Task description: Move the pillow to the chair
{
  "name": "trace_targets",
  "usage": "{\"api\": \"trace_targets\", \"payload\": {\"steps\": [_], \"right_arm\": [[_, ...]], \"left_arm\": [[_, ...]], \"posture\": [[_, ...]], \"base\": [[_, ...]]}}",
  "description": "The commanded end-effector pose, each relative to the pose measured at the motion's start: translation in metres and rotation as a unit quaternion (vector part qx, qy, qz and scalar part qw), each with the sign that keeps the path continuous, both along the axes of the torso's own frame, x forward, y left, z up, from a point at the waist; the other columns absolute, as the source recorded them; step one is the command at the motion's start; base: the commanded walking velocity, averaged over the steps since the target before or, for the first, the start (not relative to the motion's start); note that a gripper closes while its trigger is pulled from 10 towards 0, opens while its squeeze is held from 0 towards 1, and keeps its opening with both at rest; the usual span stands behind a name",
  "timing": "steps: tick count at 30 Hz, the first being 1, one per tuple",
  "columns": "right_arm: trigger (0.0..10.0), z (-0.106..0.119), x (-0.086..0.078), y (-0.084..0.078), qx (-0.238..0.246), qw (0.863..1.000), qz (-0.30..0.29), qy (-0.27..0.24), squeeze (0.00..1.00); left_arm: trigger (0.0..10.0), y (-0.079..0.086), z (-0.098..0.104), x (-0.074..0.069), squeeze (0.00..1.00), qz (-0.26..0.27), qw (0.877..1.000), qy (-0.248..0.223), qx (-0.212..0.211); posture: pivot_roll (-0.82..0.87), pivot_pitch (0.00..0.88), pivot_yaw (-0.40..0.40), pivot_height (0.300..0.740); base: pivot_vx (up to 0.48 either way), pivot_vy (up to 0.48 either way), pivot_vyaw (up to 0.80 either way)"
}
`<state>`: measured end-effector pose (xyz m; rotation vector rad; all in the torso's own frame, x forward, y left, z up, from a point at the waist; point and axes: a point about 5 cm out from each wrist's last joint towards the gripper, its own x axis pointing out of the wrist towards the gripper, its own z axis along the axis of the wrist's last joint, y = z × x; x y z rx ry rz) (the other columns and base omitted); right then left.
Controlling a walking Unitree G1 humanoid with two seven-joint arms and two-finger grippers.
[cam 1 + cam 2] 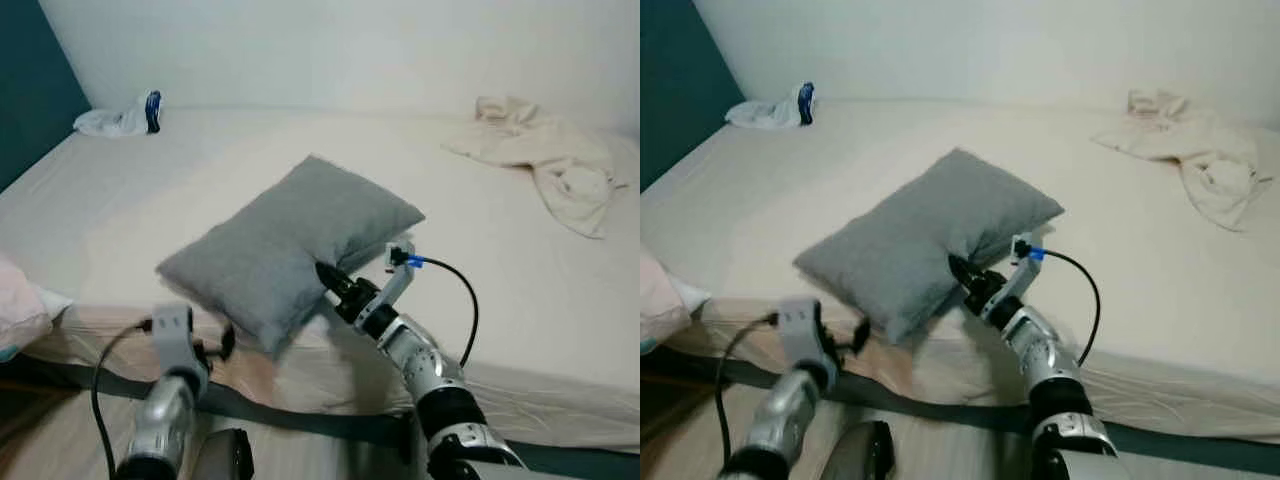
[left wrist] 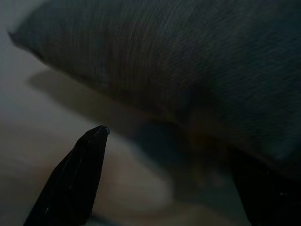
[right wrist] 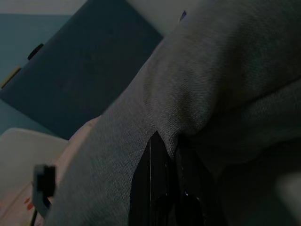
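Observation:
A grey pillow (image 1: 290,245) is lifted at a tilt over the near edge of the bed (image 1: 200,180). My right gripper (image 1: 325,275) is shut on the pillow's near side, pinching a fold of its fabric (image 3: 188,117). My left gripper (image 1: 225,345) is just under the pillow's low left corner, with its fingers (image 2: 75,179) open below the grey cloth (image 2: 178,61). The pillow's underside is hidden from the head views.
A cream blanket (image 1: 550,160) lies crumpled at the bed's far right. A white cloth with a dark blue item (image 1: 125,118) sits at the far left corner. A teal wall (image 1: 30,90) stands on the left. A pale pink cushion (image 1: 20,310) shows at the left edge.

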<state>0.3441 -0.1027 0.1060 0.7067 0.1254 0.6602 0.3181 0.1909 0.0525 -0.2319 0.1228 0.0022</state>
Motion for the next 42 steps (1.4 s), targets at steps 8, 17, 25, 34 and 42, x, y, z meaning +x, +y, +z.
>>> {"api": "trace_targets", "payload": {"steps": [8,17,25,34,42], "right_arm": [[0.0,0.009,0.003,-0.023,-0.004,1.0,-0.015,-0.02,0.0],[0.0,0.016,0.008,-0.021,0.002,0.999,-0.018,-0.031,0.0],[0.0,0.007,0.005,-0.023,0.003,0.999,-0.032,-0.015,0.0],[0.0,-0.002,0.001,-0.024,-0.007,0.999,-0.039,-0.002,0.0],[0.0,-0.005,0.001,-0.024,-0.019,0.999,-0.039,0.003,0.0]], "left_arm": [[10.0,0.001,-0.011,0.001,0.0,0.039,0.998,0.033,-0.023],[10.0,0.002,-0.026,-0.007,0.0,0.055,0.996,0.071,-0.024],[10.0,0.015,-0.03,-0.013,0.0,0.055,0.996,0.074,-0.009],[10.0,0.025,-0.037,-0.022,0.0,0.058,0.995,0.083,-0.001],[10.0,0.024,-0.043,-0.026,0.0,0.057,0.993,0.107,-0.01]], "posture": [[-0.04,0.0,0.018,0.539],[-0.03,0.0,0.014,0.579],[-0.02,0.0,0.014,0.614],[-0.02,0.0,0.012,0.654],[-0.02,0.0,0.002,0.684]], "base": [[0.0,0.0,0.0],[0.0,0.0,0.0],[0.0,0.0,0.0],[0.0,0.0,0.0],[0.0,0.0,0.0]]}}
